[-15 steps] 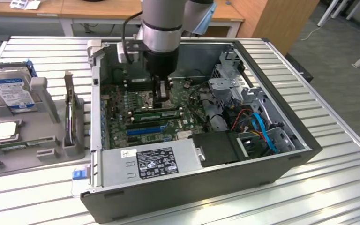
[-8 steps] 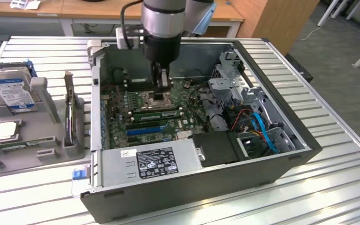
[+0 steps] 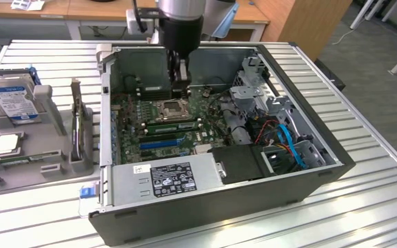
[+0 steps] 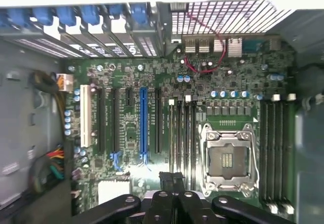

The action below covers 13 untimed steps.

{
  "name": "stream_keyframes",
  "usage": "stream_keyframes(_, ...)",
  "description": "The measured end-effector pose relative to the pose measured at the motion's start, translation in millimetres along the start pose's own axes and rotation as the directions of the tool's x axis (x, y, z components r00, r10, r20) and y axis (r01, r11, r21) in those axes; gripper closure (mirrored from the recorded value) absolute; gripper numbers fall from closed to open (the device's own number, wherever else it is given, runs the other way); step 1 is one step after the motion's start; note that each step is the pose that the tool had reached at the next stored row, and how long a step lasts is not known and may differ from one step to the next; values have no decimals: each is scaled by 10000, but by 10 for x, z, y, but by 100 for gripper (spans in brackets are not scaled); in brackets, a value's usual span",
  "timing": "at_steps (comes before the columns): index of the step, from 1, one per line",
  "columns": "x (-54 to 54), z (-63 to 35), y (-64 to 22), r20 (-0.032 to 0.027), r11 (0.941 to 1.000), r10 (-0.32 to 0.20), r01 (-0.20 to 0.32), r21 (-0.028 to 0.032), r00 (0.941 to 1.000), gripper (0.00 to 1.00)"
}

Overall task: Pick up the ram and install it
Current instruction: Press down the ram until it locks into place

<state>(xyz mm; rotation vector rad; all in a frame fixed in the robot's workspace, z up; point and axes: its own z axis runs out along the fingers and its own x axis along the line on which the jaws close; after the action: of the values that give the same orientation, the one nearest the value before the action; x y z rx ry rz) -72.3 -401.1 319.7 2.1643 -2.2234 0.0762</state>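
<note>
The gripper (image 3: 180, 77) hangs from the arm in the upper middle of the exterior view, reaching down into the open computer case (image 3: 322, 155) above the motherboard (image 3: 133, 121). Its fingers are pressed fully together. From the pictures I cannot tell whether anything thin sits between them.

The ram (image 3: 173, 125), a narrow green stick with dark chips, lies along the memory slots in the middle of the exterior view, just below the empty processor socket (image 3: 172, 107) and above the blue expansion slot (image 3: 161, 144). The gripper is not touching it there; its tips show higher in the frame, above the socket.

In the wrist view the gripper (image 4: 172, 183) sits at the bottom centre, with its dark fingers close over the near end of the black memory slots (image 4: 182, 138). The socket (image 4: 226, 155) is just beside those slots, and a blue slot (image 4: 143, 125) lies further off.

At the exterior view's left, a grey tray (image 3: 54, 150) holds a hard drive (image 3: 12, 98) and a processor chip (image 3: 4, 144). The power supply (image 3: 164, 178) fills the case's lower part.
</note>
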Motion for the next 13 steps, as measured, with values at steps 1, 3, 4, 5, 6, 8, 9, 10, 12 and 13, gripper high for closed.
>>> stream_keyframes(1, 3, -43, 0, 1, 10000, 0, 0, -3, 10000, 89)
stream_keyframes(3, 8, -127, -1, 0, 10000, -1, 1, -10, 10000, 89)
stream_keyframes(4, 10, -157, -1, 0, 10000, -1, 1, -14, 10000, 89)
stream_keyframes(5, 10, -163, -2, 0, 10000, -1, 1, -16, 10000, 89)
stream_keyframes(6, 10, -163, -2, 1, 10000, -1, 1, -16, 10000, 89)
stream_keyframes(8, 10, -163, -2, 1, 10000, -1, 1, -16, 10000, 89)
stream_keyframes(9, 10, -164, -2, 0, 10000, -1, 1, -17, 10000, 89)
stream_keyframes(10, 10, -164, -2, 1, 10000, -14, 14, -16, 10000, 89)
stream_keyframes(12, 10, -164, -2, 0, 10000, -23, 23, -15, 10000, 89)
stream_keyframes(13, 10, -164, -2, 0, 10000, -29, 29, -15, 10000, 89)
